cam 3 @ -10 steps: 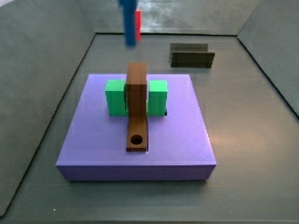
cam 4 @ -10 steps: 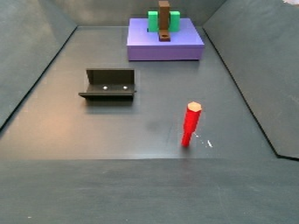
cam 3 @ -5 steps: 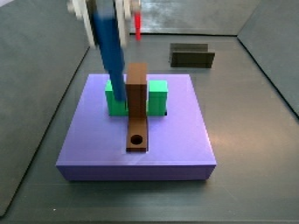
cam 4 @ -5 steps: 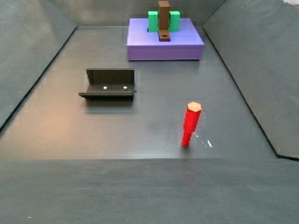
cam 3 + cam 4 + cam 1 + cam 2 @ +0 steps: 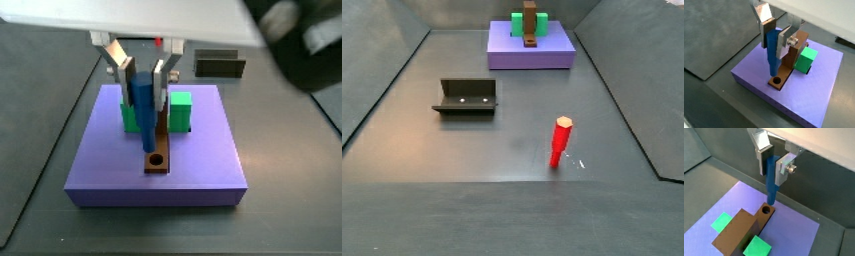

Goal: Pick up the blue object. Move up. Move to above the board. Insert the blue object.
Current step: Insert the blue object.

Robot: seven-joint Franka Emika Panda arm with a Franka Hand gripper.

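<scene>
My gripper (image 5: pixel 776 41) is shut on the blue peg (image 5: pixel 772 55) and holds it upright, gripping its upper part. The peg's lower tip hangs just over the round hole (image 5: pixel 767 209) at the near end of the brown plank (image 5: pixel 741 230). I cannot tell whether the tip touches the rim. In a side view the gripper (image 5: pixel 143 78), the peg (image 5: pixel 143 118) and the plank (image 5: pixel 159 150) show the same. In a side view (image 5: pixel 531 30) the plank shows far off, and gripper and peg are out of view.
The plank sits between two green blocks (image 5: pixel 179 110) on a large purple slab (image 5: pixel 201 165). The dark fixture (image 5: pixel 466 96) stands on the floor. A thin red stick (image 5: pixel 560 142) stands upright on the floor. Grey walls surround the floor.
The gripper with the blue peg has moved from the far side to over the slab and come down. The peg's tip is now at the plank's hole.
</scene>
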